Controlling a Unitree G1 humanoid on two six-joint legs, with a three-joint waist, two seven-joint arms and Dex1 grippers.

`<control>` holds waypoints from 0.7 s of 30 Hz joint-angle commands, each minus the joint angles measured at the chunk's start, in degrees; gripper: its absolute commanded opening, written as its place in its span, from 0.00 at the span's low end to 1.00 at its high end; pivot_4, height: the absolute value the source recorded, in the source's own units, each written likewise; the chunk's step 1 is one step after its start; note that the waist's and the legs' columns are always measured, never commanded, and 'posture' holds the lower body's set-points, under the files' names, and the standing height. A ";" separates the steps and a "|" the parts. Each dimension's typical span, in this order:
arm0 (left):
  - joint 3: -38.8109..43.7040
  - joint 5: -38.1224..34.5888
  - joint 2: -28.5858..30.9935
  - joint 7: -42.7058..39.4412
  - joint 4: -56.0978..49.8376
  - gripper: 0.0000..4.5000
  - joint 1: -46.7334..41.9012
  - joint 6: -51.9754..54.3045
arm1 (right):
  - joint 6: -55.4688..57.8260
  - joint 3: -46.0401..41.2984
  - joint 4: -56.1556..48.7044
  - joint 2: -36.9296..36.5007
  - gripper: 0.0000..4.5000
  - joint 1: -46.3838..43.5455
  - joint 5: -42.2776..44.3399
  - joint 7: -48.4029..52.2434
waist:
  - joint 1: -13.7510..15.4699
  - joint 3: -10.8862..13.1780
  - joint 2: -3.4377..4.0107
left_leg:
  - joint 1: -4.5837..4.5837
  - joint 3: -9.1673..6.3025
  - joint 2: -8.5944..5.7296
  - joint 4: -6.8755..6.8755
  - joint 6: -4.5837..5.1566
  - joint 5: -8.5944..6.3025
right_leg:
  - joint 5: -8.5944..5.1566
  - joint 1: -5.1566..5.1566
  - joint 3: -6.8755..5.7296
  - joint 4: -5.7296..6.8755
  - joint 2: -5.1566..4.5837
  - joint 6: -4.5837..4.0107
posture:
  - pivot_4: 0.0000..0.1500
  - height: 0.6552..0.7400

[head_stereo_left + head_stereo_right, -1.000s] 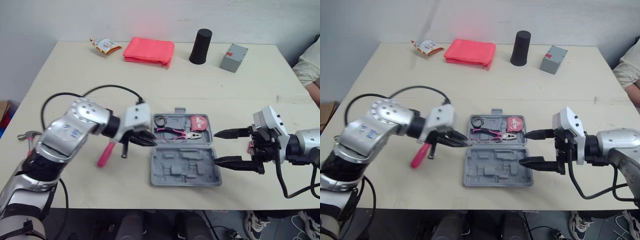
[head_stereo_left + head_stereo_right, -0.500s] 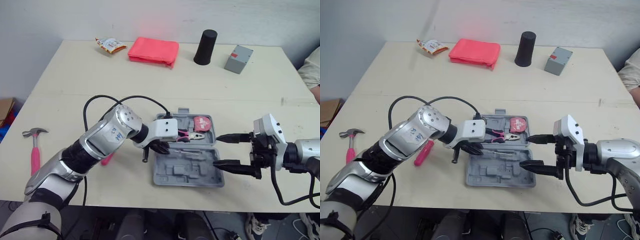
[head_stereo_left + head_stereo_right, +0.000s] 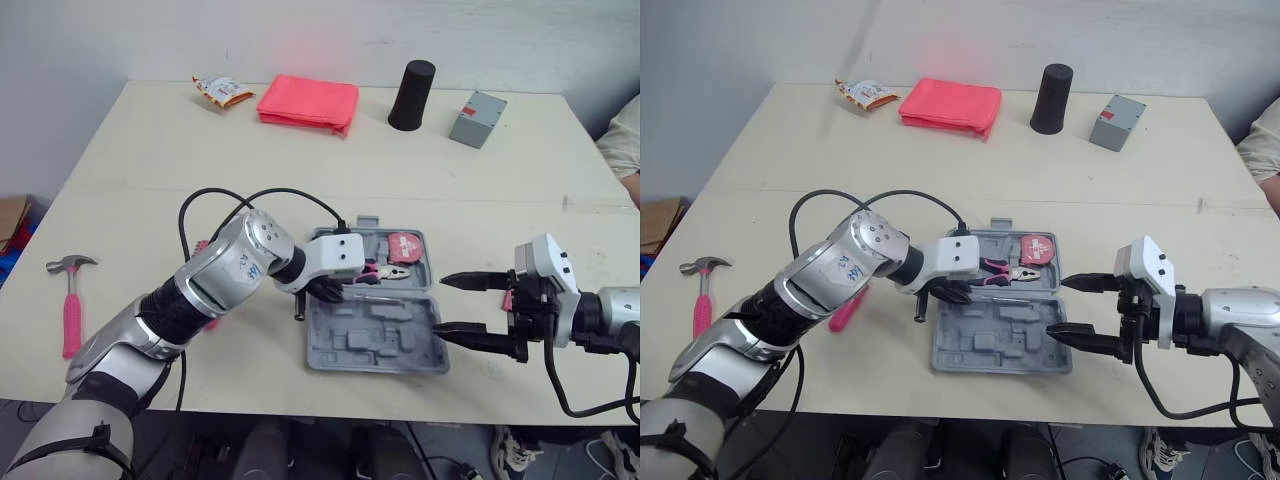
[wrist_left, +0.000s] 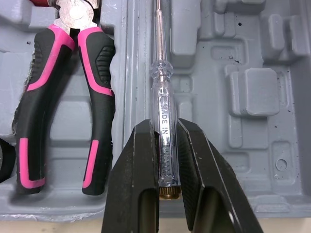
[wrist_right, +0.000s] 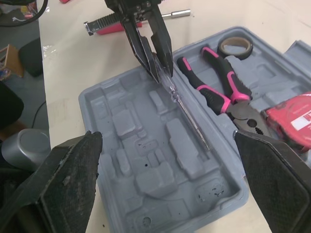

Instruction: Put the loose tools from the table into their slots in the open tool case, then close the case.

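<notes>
1. The tabletop (image 3: 150, 180) carries the open grey tool case (image 3: 375, 335) near its front edge, lying flat with both halves up.
2. Along the far edge lie a red cloth (image 3: 307, 100), a black cup (image 3: 412, 95), a grey box (image 3: 472, 104) and a snack packet (image 3: 220, 90).
3. A hammer (image 3: 70, 300) with a pink handle lies at the left edge, well apart from the case.
4. The left pincer (image 4: 165, 127) reaches into the case from its left side and pinches the clear handle of a screwdriver (image 4: 163, 102).
5. The right pincer (image 3: 443, 305) is at the right edge of the case, fingers spread and holding nothing.
6. The far half of the case holds pink-and-black pliers (image 4: 99, 97) and a red tape measure (image 3: 402, 246).
7. The screwdriver lies along the middle of the case, just beside the pliers, with its shaft pointing away from the left pincer (whether it sits fully in a slot cannot be told).
</notes>
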 commanded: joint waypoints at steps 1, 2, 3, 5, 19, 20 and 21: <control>-0.72 -0.40 -0.13 -0.07 -3.32 0.01 0.38 1.45 | -0.95 -2.37 -1.82 0.25 1.00 -0.30 1.01 -0.35 | -0.01 0.00 0.00 | 0.00 0.00 -0.01 -0.01 0.00 0.00 | 0.00 0.00 0.00 0.00 0.00 0.00 | 1.00 0.95; -0.93 -0.09 0.01 0.08 -3.23 0.01 0.44 1.43 | -0.96 -2.31 -1.76 0.24 1.00 -0.38 0.97 -0.33 | -0.01 0.00 0.00 | 0.00 0.00 0.00 -0.01 0.00 0.00 | 0.00 0.00 0.00 0.00 0.00 0.00 | 1.00 0.95; -1.10 0.13 0.15 0.17 -3.14 0.01 0.62 1.15 | -1.01 -2.27 -1.73 0.23 1.00 -0.38 0.89 -0.24 | -0.01 0.00 0.00 | 0.00 -0.01 0.00 0.00 0.00 0.00 | 0.00 0.00 -0.01 0.01 0.01 0.00 | 1.00 0.95; -1.35 0.27 0.33 0.33 -3.15 0.01 0.86 1.31 | -1.07 -2.21 -1.59 0.27 1.00 -0.38 0.74 -0.19 | -0.01 0.00 0.00 | 0.03 -0.01 0.00 0.00 0.00 0.00 | 0.00 0.04 -0.01 0.00 0.01 0.00 | 1.00 0.95; -1.74 0.62 -0.41 0.38 -2.37 0.11 -0.20 -0.48 | -0.45 -2.90 -2.32 0.53 1.00 -0.23 2.02 -0.61 | 0.02 0.00 0.00 | 0.07 -0.11 -0.02 0.02 0.00 0.00 | 0.00 0.19 -0.11 -0.04 0.00 0.00 | 1.00 0.95; -1.21 0.24 -0.45 0.20 -3.05 0.22 -0.68 0.07 | -0.10 -3.23 -2.89 0.42 1.00 -0.26 2.71 -0.71 | 0.02 0.00 0.00 | 0.07 -0.13 -0.02 0.02 0.00 0.00 | 0.00 0.21 -0.12 -0.05 0.00 0.00 | 1.00 0.95; -0.82 -0.01 -0.49 0.10 -3.50 0.28 -1.02 0.49 | 0.19 -3.47 -3.28 0.33 1.00 -0.30 3.25 -0.80 | 0.02 0.00 0.00 | 0.07 -0.14 -0.03 0.02 0.00 0.00 | 0.00 0.21 -0.13 -0.05 0.00 0.00 | 1.00 0.95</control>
